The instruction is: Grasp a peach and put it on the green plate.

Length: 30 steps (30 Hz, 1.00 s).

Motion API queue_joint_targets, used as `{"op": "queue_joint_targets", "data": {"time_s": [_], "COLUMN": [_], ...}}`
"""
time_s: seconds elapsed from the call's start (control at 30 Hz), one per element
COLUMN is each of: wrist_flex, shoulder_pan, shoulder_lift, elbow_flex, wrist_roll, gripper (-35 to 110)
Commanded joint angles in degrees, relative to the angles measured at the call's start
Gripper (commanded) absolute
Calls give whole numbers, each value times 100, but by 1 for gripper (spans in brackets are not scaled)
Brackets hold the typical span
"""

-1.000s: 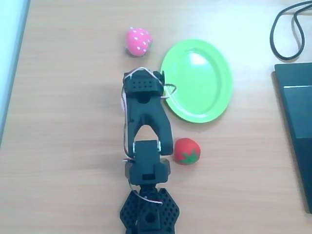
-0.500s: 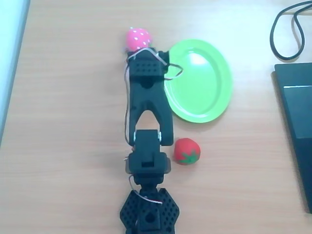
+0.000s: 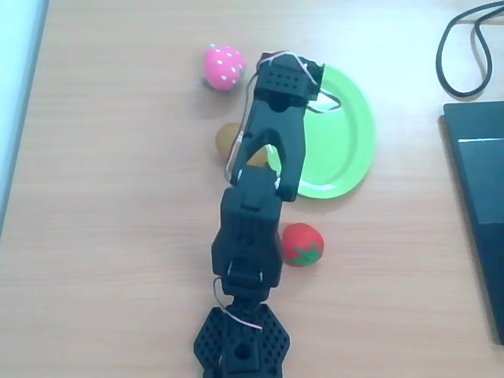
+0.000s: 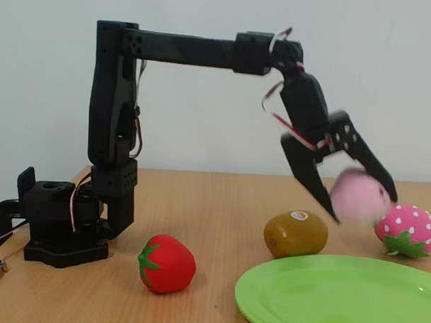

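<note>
Your gripper (image 4: 357, 200) is clamped on the peach (image 4: 359, 195), one black finger on each side of it, and holds it in the air clear of the table (image 4: 214, 204). In the fixed view the peach hangs above the far edge of the green plate (image 4: 338, 293), between the kiwi (image 4: 296, 234) and the strawberry (image 4: 406, 230). In the overhead view your arm's wrist (image 3: 285, 83) reaches over the plate's left rim (image 3: 358, 157). The kiwi sits just left of the arm there, and the tomato (image 3: 302, 244) lies below the plate.
</note>
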Motion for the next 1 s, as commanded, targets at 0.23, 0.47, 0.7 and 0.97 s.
{"op": "queue_joint_targets", "data": {"time_s": [0.23, 0.47, 0.7, 0.97], "wrist_flex": [536, 729, 1107, 1292], "shoulder_pan": [501, 686, 809, 896], "shoulder_lift": [-853, -1336, -1819, -2136], "elbow_flex": [-703, -1037, -1591, -1811], "wrist_roll": [62, 158, 272, 281], "gripper": [28, 28, 28, 32]}}
